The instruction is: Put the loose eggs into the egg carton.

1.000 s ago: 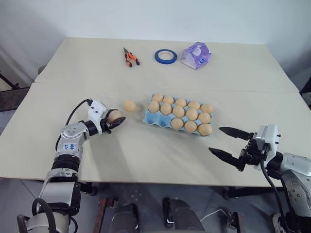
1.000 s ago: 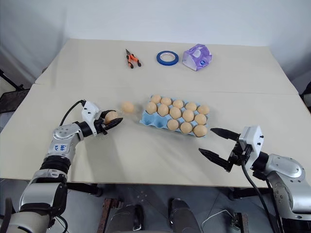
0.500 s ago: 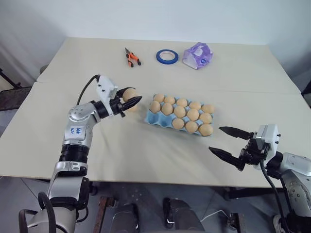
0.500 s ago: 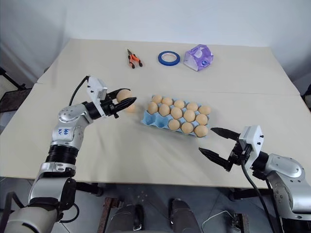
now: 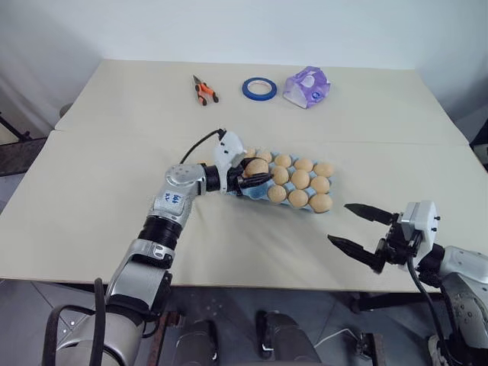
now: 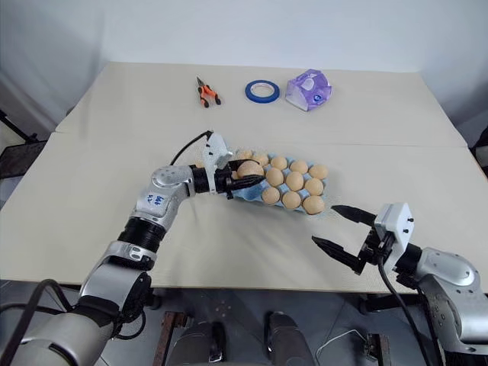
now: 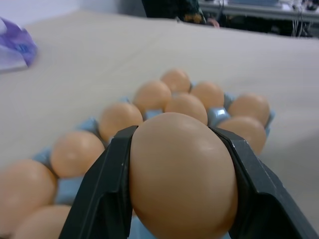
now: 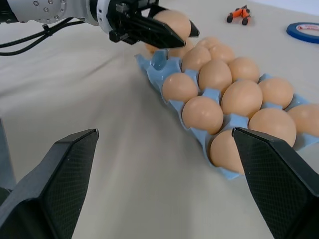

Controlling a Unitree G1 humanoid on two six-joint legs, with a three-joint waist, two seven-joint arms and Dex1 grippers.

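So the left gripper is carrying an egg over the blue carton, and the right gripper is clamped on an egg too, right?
Not quite. The left gripper does hold an egg over the egg carton, but the right gripper holds nothing: the right wrist view shows its fingers spread wide apart.

Soft, even light falls from above; shadows on the desk (image 5: 91, 198) are faint. The left wrist view holds the gripped egg (image 7: 182, 174) sharp with a dull sheen, while the carton (image 7: 75, 186) eggs behind blur.
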